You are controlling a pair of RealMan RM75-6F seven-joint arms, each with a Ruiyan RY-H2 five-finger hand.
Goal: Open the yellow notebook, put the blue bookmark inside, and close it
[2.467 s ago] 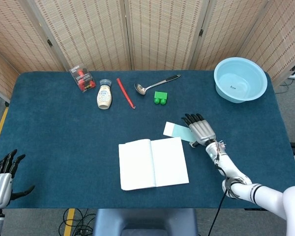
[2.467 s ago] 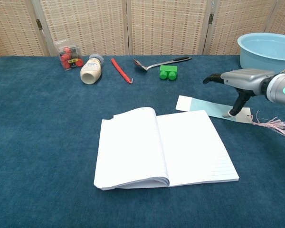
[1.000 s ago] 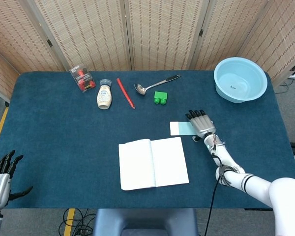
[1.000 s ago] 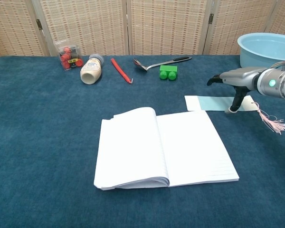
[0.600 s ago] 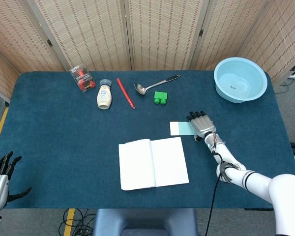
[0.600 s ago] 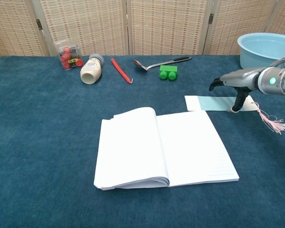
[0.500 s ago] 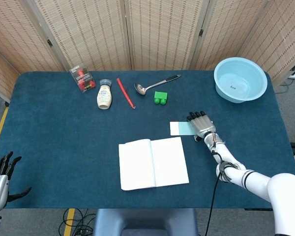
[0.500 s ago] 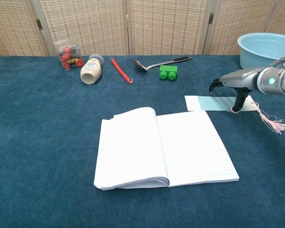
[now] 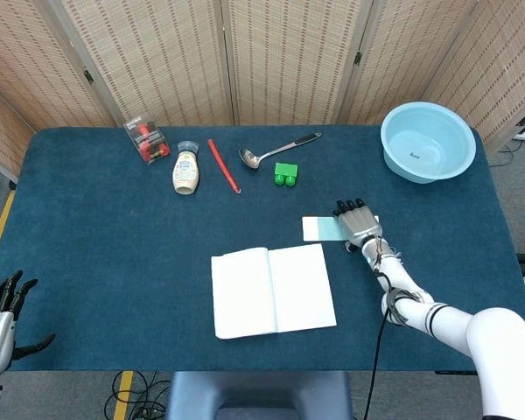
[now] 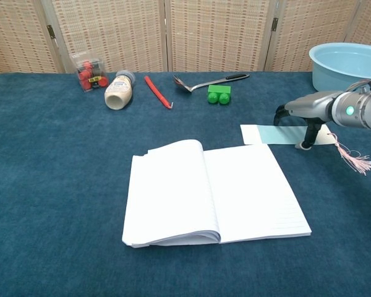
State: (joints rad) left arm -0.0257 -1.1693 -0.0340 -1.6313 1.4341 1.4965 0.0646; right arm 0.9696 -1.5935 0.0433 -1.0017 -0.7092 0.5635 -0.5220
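The notebook (image 9: pixel 273 290) (image 10: pixel 213 192) lies open near the table's front, white pages up; no yellow cover shows. Behind its right page lies the pale blue bookmark (image 9: pixel 319 228) (image 10: pixel 269 133), flat and level, with its pink tassel (image 10: pixel 355 162) trailing to the right. My right hand (image 9: pixel 357 224) (image 10: pixel 309 110) hovers over the bookmark's right end, fingers bent downward, and the thumb tip rests on the table just in front of the card. It grips nothing. My left hand (image 9: pixel 0 319) hangs off the table's front left corner with its fingers spread and nothing in it.
A light blue basin (image 9: pixel 427 140) (image 10: pixel 346 62) stands at the back right. Along the back lie a green block (image 9: pixel 285 175), a metal ladle (image 9: pixel 276 150), a red stick (image 9: pixel 223 164), a small bottle (image 9: pixel 186 171) and a clear box of red items (image 9: pixel 146 138).
Under my right hand the bookmark has swung from slanted to level, its left end sliding right. In the last half second the hand barely moved. My left hand has barely moved.
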